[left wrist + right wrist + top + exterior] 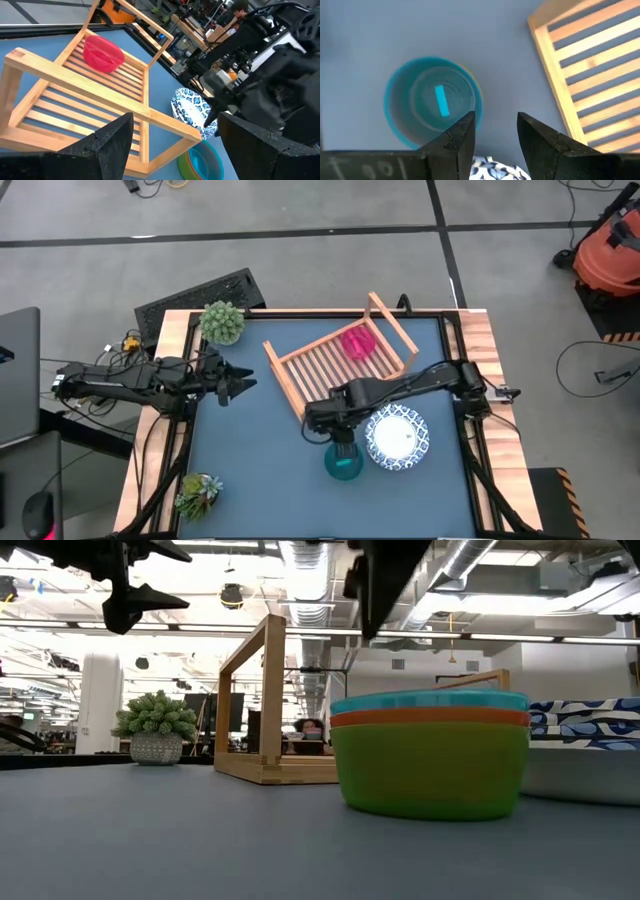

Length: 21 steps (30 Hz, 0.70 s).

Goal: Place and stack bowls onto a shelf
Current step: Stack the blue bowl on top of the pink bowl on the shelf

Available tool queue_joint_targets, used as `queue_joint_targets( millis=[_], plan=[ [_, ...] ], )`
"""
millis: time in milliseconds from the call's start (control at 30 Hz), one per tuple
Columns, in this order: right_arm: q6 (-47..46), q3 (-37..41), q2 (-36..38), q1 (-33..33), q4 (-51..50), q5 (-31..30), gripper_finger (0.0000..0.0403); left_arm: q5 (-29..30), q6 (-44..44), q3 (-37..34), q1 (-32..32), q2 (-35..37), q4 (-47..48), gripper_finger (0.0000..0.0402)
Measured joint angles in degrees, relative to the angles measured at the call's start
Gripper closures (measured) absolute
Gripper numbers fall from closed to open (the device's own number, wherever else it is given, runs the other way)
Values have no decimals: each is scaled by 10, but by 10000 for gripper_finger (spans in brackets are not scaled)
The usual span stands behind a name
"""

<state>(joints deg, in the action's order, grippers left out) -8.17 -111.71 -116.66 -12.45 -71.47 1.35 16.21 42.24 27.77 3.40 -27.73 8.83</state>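
Your right tool [343, 442] hangs directly above the small stack of bowls [343, 461], released, its fingers spread and gripping nothing; in its wrist view the near rim of the top, blue-lined bowl [434, 101] sits just ahead of the fingertips [465, 131]. So the next grasp looks like a nearly straight drop onto that rim, one finger inside and one outside. The stack stands on the blue surface [250, 470], touching or just beside the white bowl with the blue pattern [397, 436]. The shelf [335, 362], already holding the pink bowl [358, 342], lies beyond the stack, slats angled across the surface. Your left tool [240, 383] waits released, well apart at the left side, so the right arm is clearly nearer.
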Motion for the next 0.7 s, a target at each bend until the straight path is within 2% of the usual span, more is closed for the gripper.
queue_joint_targets(
  millis=[267, 400, 700],
  plan=[
    [10, 3, -19, -40, 14, -44, 233, 0, 2, 0, 0, 0, 9, 127],
    [7, 49, -15, -48, 69, -46, 233, 0, 3, 0, 0, 0, 13, 127],
    [0, 123, -17, -46, 111, -59, 233, 0, -6, 0, 0, 0, 14, 127]
  ],
)
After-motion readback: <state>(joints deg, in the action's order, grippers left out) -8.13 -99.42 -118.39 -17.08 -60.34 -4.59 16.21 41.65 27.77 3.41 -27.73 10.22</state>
